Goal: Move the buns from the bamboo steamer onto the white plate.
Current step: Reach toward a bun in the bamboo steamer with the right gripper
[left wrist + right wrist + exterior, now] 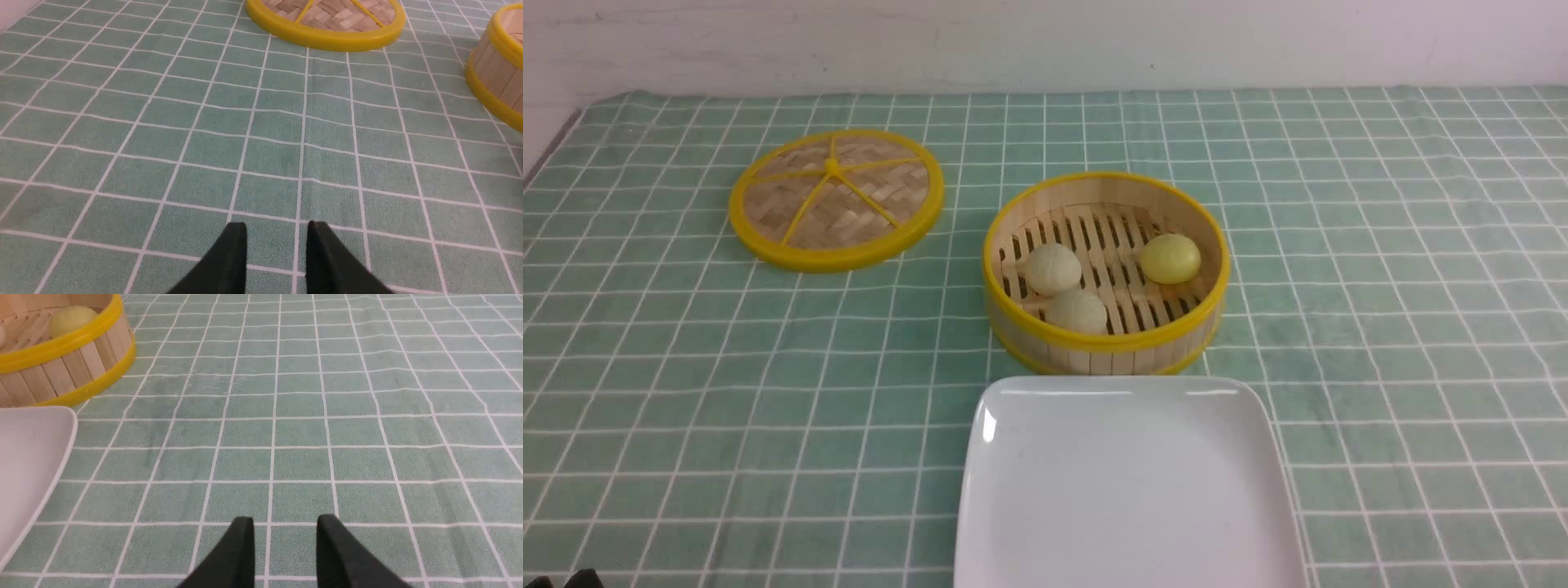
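My left gripper (277, 228) and right gripper (286, 522) sit slightly parted, empty; I judge the right can't drop straight onto the yellow bun (1170, 258), which is off to its left inside the bamboo steamer (1111, 353) wall.

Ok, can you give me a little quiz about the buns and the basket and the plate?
1. How many buns sit in the bamboo steamer?
2. True or false: the white plate has no bun on it yet.
3. Where is the lid? A, on top of the steamer; B, flat on the green cloth, to the left of the steamer; C, on the plate.
Key: 1 three; 2 true; 3 B.
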